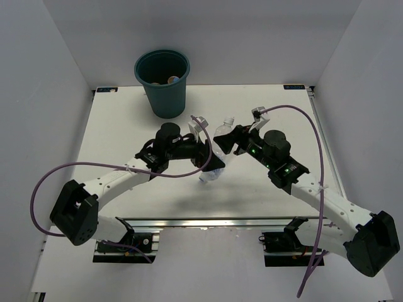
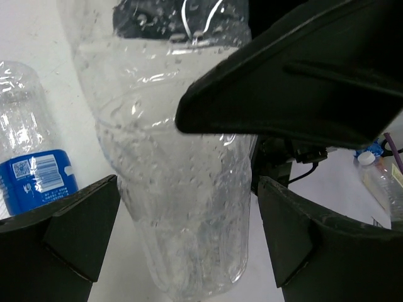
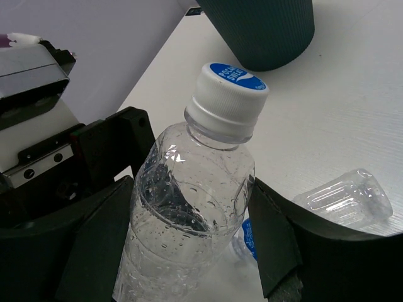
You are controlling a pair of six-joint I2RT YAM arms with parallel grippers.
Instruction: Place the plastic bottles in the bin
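Note:
A clear plastic bottle (image 1: 221,133) with a white cap (image 3: 228,94) hangs above the table between both grippers. My right gripper (image 1: 228,139) is shut on its upper body, both fingers (image 3: 271,233) pressed against it. My left gripper (image 1: 213,158) is open around its base (image 2: 189,239), with a thin gap at the right finger (image 2: 283,233). A blue-labelled bottle (image 2: 31,170) lies on the table beside the left gripper. The clear end of that bottle (image 3: 343,198) lies on the table under the right gripper. The dark teal bin (image 1: 162,75) stands at the back left, an orange bottle (image 1: 171,80) inside it.
Another small bottle (image 2: 378,179) lies at the right of the left wrist view. The two arms meet at the table's middle. White walls close in the left, right and back sides. A purple cable (image 1: 302,119) loops above the right arm.

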